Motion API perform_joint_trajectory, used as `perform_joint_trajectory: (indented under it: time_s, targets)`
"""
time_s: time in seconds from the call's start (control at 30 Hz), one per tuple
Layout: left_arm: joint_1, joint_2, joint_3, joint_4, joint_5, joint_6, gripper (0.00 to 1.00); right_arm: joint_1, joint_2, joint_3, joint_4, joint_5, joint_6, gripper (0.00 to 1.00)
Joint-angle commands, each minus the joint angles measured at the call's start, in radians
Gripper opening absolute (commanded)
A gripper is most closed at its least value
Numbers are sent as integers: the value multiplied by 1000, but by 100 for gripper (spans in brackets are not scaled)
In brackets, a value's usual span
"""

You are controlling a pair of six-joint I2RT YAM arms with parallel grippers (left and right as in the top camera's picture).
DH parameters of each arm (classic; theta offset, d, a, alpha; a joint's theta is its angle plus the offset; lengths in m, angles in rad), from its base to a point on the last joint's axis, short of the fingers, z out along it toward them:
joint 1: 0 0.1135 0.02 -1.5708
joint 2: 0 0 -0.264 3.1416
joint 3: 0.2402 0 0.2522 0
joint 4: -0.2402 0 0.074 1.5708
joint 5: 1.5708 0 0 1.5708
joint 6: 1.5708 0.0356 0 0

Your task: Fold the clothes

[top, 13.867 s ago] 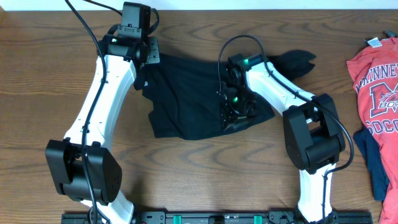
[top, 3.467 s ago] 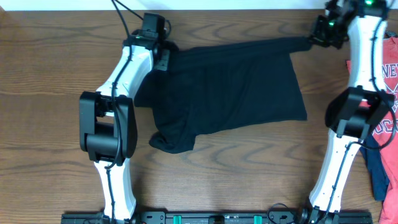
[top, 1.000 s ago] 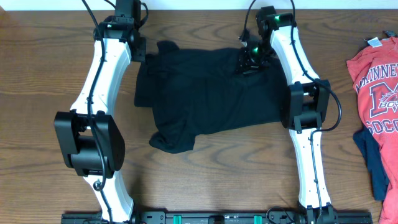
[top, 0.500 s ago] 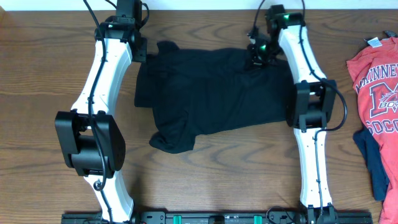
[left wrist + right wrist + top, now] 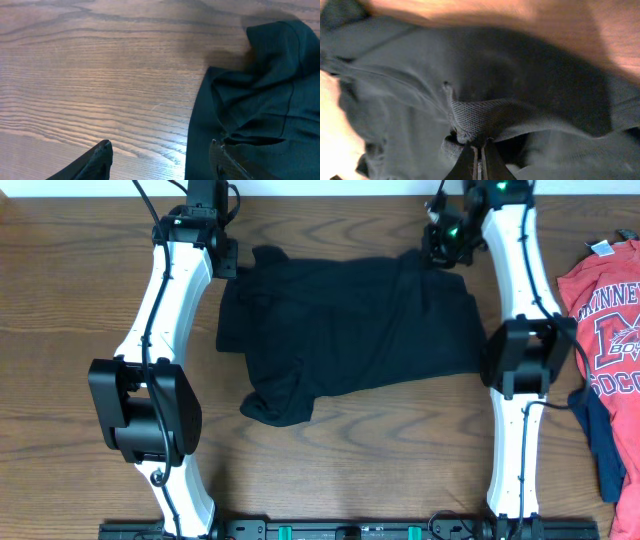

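— Where is the black T-shirt?

— Flat on the counter, close to the far edge and about midway between the left and right edges. Most of it is spread out. The near left part is bunched into a rounded lump, and the far right corner is drawn up toward the far edge.

— What draws it up?

— The right pincer. Its fingers are clenched on a small ridge of the black cloth at that far right corner. The wrist view shows the fabric puckered right where the tips meet.

— And the left pincer?

— Released, with its fingers spread wide and grasping nothing. It hangs by the shirt's far left corner. One tip is over bare wood and the other is at the rumpled edge of the cloth. I cannot tell whether that tip touches the cloth.

— Anything else on the counter?

— A red T-shirt with white lettering lies by the right edge. A navy garment sits against its left side, partly under it. Both are well apart from the black one.
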Motion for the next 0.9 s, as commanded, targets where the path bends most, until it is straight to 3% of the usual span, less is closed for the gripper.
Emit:
perform_joint_trajectory:
  time_s: [0.0, 0.47, 0.67, 0.87]
  targets:
    - [0, 2, 12, -2, 7, -14, 64, -26, -71, 9, -12, 25, -4, 1]
    - [0, 2, 10, -9, 56, -24, 64, -162, -85, 10, -38, 34, -98, 1]
    - [0, 2, 10, -8, 57, -25, 64, -199, -85, 9, -127, -13, -219, 1]
    - [0, 2, 10, -8, 56, -24, 64, -189, -84, 8, -211, 12, -222, 1]
